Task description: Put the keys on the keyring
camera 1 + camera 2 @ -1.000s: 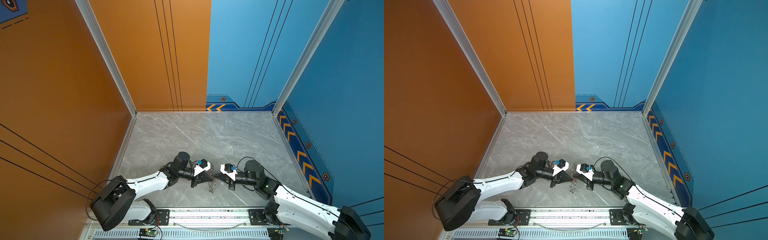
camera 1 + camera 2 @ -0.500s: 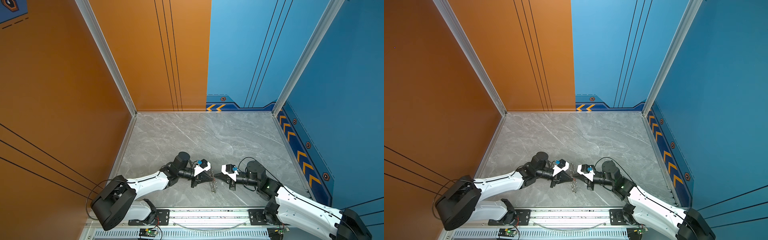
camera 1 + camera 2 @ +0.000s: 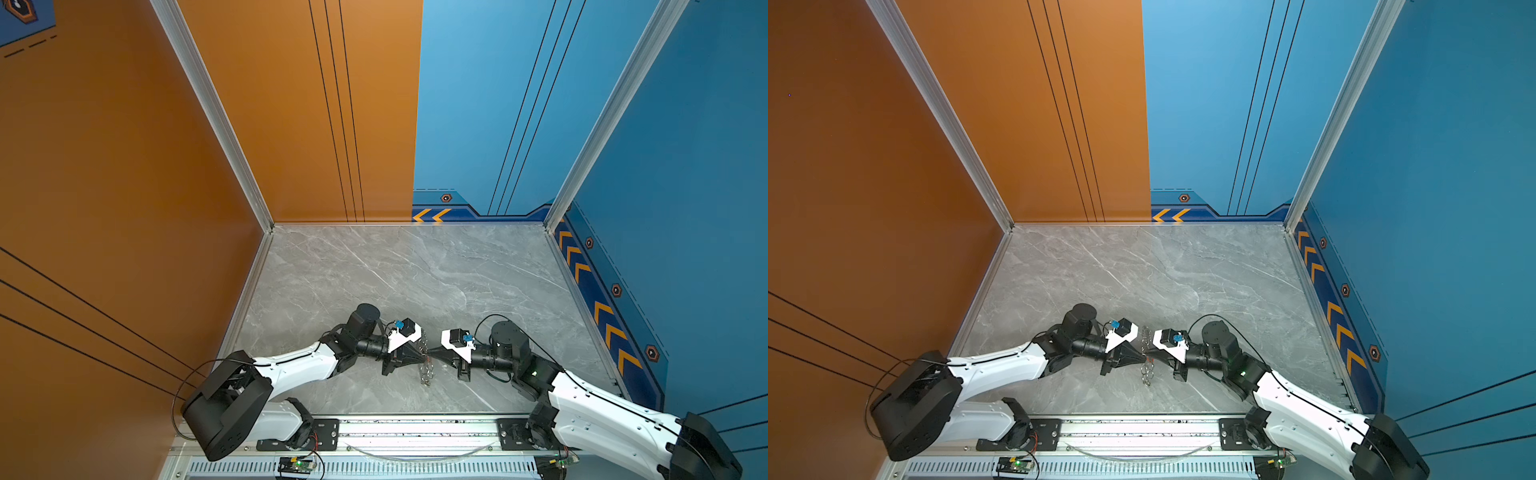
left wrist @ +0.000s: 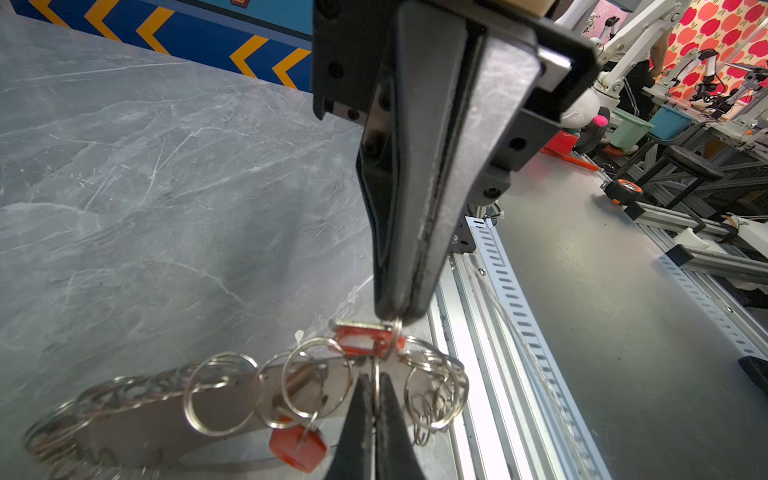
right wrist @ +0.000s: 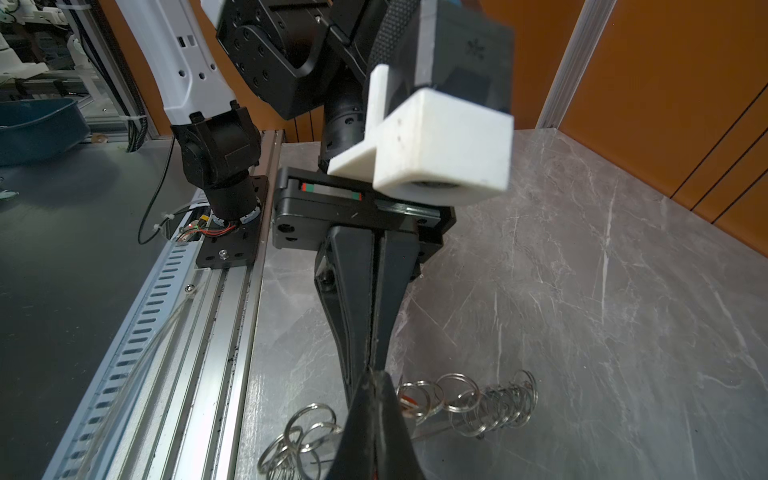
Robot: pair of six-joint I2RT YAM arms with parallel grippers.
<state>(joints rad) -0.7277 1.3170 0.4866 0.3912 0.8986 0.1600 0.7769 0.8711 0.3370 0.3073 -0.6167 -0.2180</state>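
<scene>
Jaws are clenched on both arms, and you have them meeting tip to tip over the front middle of the grey marbled surface [image 3: 415,282], as both top views show. Your left gripper [image 4: 375,380] pinches one thin silver split ring of the keyring [image 4: 166,411], seen edge-on in the left wrist view. Your right gripper [image 4: 392,316] reaches in from the opposite side and bites the end of the upper key [image 4: 363,343], right where its orange-red tag meets a ring. The two sets of tips stand just apart, with that tag between them. The keyring's silver-grey band stretches away from the tips with silver rings bunched along its edge. In both top views it shows only as a short chain of rings lying across the line of the two arms. The lower key [image 4: 297,446] hangs below one of the rings, just beside your left tips. Whether the band rests on the surface or is held off it, you cannot tell.
</scene>
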